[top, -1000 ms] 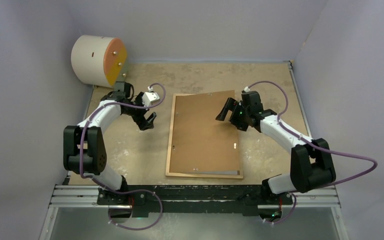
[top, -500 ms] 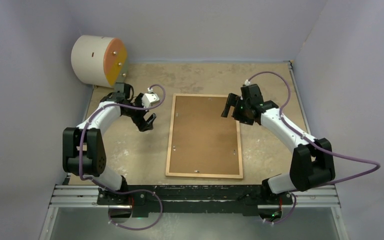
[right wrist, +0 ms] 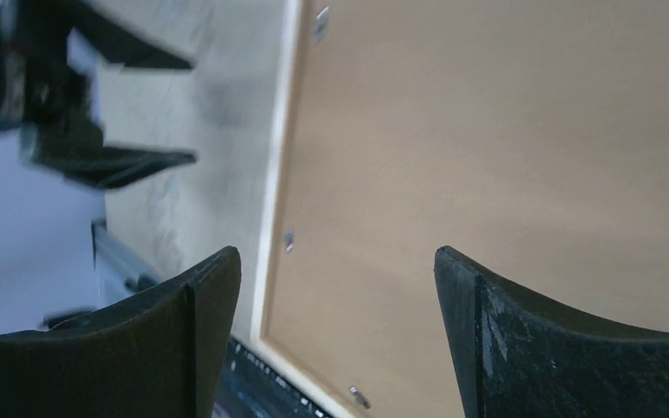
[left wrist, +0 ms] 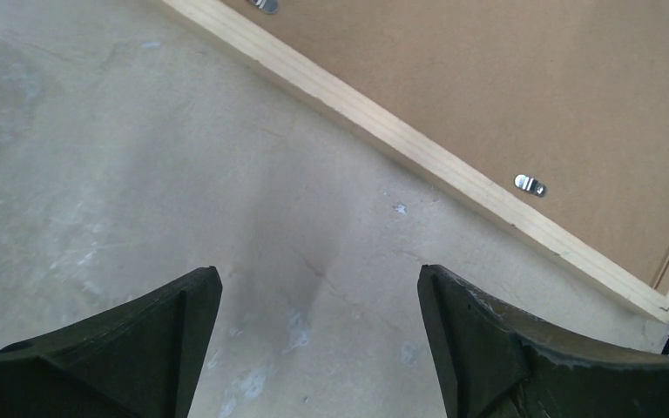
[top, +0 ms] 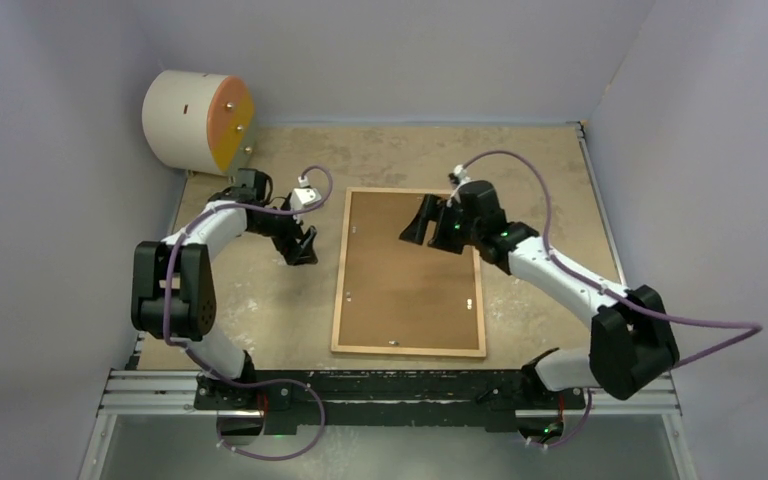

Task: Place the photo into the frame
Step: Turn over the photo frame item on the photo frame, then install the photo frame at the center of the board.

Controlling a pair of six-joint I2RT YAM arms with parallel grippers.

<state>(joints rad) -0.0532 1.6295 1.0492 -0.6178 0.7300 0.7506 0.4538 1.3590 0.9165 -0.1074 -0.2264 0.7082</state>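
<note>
— What's on the far left?

— A cream drum (top: 198, 120) with an orange face, at the back corner of the tabletop (top: 260, 310). It plays no part here. Beside it, the left arm (top: 210, 225) has edged in toward the frame (top: 340, 285). The left jaws stand apart and empty over bare tabletop, just beside the frame's left rail.

— And the frame itself?

— Flat, back side up, mid-tabletop. A second ago the brown backing board (top: 410, 290) sat skewed, one corner riding past the top rail. Now it lies square inside the wood, with small metal tabs (left wrist: 530, 184) along its edge. Whether they're turned to lock it, I can't tell.

— The photo?

— Out of sight. No print shows anywhere, and if it's in there, it's under that board.

— The right side?

— The right arm (top: 550, 265) has swung left, from the board's upper right toward its upper middle. The right jaws are parted too, holding nothing, hanging over the board.

— So where does that leave the job?

— Close to done, by the look of it: the board is seated and both arms are free. What likely remains is pressing it flat or securing the tabs.
</note>
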